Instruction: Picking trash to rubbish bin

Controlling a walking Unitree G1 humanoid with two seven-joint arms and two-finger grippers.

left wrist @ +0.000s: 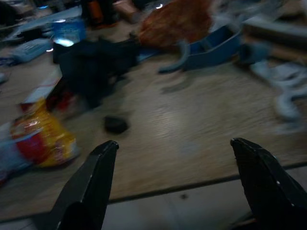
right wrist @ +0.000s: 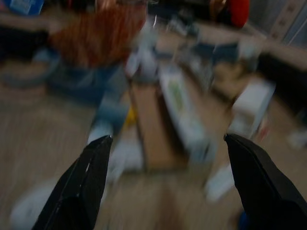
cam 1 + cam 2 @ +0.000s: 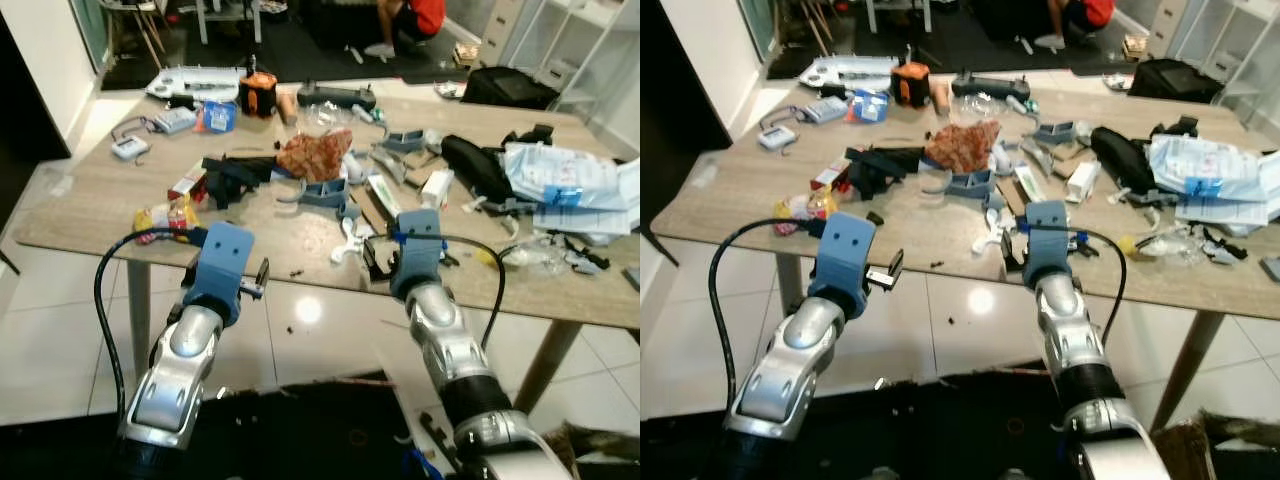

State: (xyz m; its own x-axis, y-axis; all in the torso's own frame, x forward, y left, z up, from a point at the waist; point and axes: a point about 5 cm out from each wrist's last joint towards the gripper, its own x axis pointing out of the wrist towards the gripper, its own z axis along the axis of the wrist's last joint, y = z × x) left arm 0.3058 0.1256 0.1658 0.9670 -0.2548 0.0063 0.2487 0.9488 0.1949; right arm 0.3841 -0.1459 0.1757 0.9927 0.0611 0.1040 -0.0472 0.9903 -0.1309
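Note:
Trash litters the wooden table (image 3: pixel 90 215): a yellow and red snack wrapper (image 3: pixel 165 216) near the front left edge, a crumpled orange-brown wrapper (image 3: pixel 313 154) in the middle, a white toothpaste-like box (image 3: pixel 383 192) and a white carton (image 3: pixel 437 187). My left gripper (image 1: pixel 175 187) is open at the table's front edge, just right of the snack wrapper (image 1: pixel 36 139). My right gripper (image 2: pixel 165 184) is open over the front middle, facing the white box (image 2: pixel 182 112). Nothing is held.
Black cloth (image 3: pixel 232 176), blue plastic parts (image 3: pixel 322 192), a black bag (image 3: pixel 475 165) and plastic bags (image 3: pixel 570 185) crowd the table. A person (image 3: pixel 412 18) crouches on the floor beyond it. White shelving (image 3: pixel 590 40) stands at the back right. Tiled floor lies under the table.

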